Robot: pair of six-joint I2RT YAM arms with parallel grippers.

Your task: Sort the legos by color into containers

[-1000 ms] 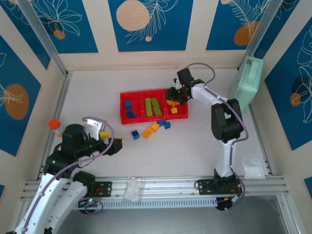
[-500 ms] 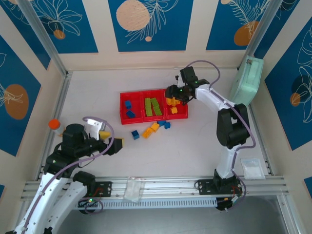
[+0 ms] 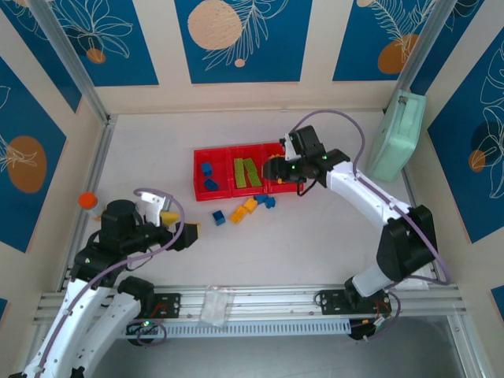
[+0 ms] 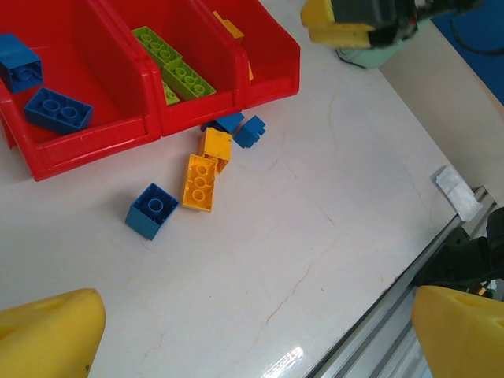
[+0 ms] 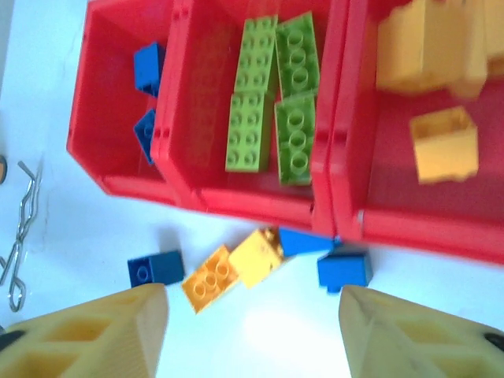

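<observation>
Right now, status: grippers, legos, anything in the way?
Left gripper open, empty. Right gripper open, empty, by the containers' right end. Five legos loose in front: three blue, two yellow-orange. Nothing blocking them.

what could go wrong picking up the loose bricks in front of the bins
1. The two yellow-orange bricks touch each other and a blue brick, so the open right hand might pinch two colours together.
2. That blue brick lies against the red bins' front wall; a finger coming down there could strike the wall and shove the bins.
</observation>
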